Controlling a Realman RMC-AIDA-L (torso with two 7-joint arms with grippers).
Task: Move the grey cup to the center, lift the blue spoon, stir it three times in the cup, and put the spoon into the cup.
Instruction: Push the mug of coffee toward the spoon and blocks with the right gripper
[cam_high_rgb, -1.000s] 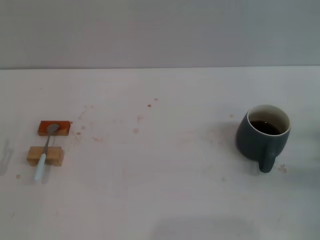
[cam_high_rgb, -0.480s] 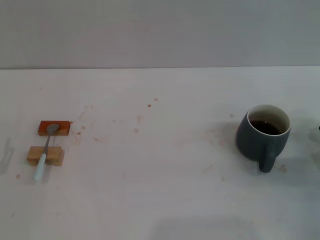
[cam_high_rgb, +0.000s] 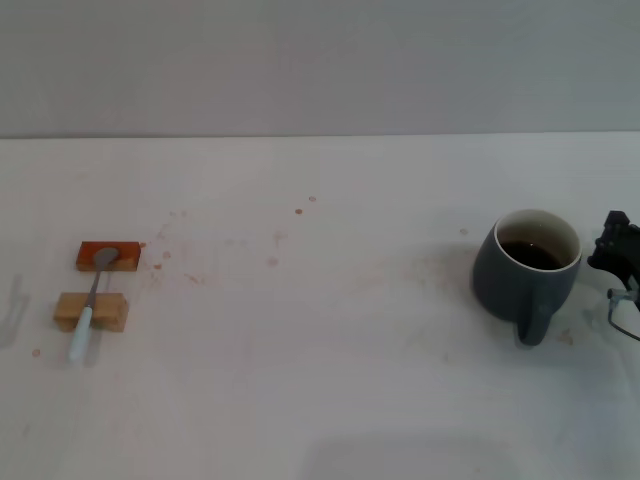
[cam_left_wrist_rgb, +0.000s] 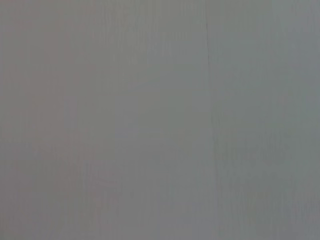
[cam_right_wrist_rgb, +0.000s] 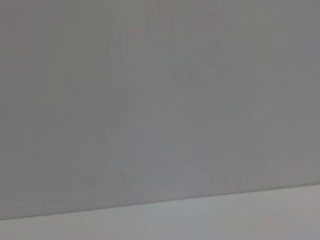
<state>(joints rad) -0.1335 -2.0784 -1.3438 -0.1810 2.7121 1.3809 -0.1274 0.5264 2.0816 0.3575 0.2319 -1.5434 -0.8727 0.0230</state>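
Grey cup (cam_high_rgb: 527, 272) upright on counter (cam_high_rgb: 330, 380), right side, handle toward robot, dark liquid inside. Blue spoon (cam_high_rgb: 90, 305) far left, laid across two blocks (cam_high_rgb: 92, 311). Right gripper (cam_high_rgb: 618, 250) just beside cup at frame edge; jaws' state unclear. Left gripper unseen.

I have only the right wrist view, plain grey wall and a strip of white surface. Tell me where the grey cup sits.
Observer: In the head view the grey cup stands upright on the right side of the table, not at the centre.
Operator: Report the right gripper.
Observer: The right gripper shows at the right edge of the head view, just beside the cup and not touching it.
Operator: Give me the spoon.
Observer: The blue spoon lies far left, its bowl on an orange-brown block and its neck across a tan block.
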